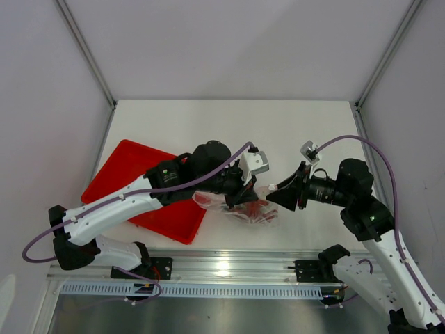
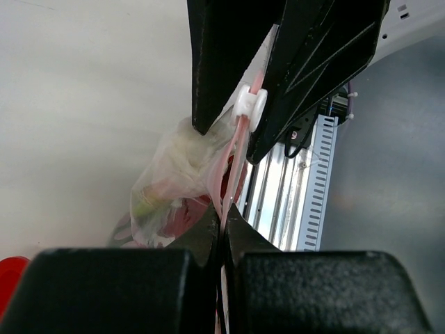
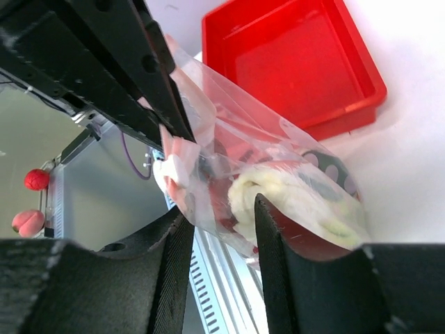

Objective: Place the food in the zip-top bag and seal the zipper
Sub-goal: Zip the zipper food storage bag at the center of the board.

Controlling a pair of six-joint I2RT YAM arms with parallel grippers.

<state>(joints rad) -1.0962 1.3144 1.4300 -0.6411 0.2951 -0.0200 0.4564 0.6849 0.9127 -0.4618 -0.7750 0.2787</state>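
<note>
Pinching the zipper (image 2: 235,156), the left tool (image 2: 224,221) is fully closed; the bag (image 3: 278,153) mouth sits between the right tool (image 3: 221,212)'s half-open jaws

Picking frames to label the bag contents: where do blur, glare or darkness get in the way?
Top external: sharp, but glare on the metal rail, and the zip-top bag is small, half hidden. Left wrist: left end effector dark and soft up close, zipper clear. Right wrist: bag fairly crisp, sheen on its plastic.
</note>
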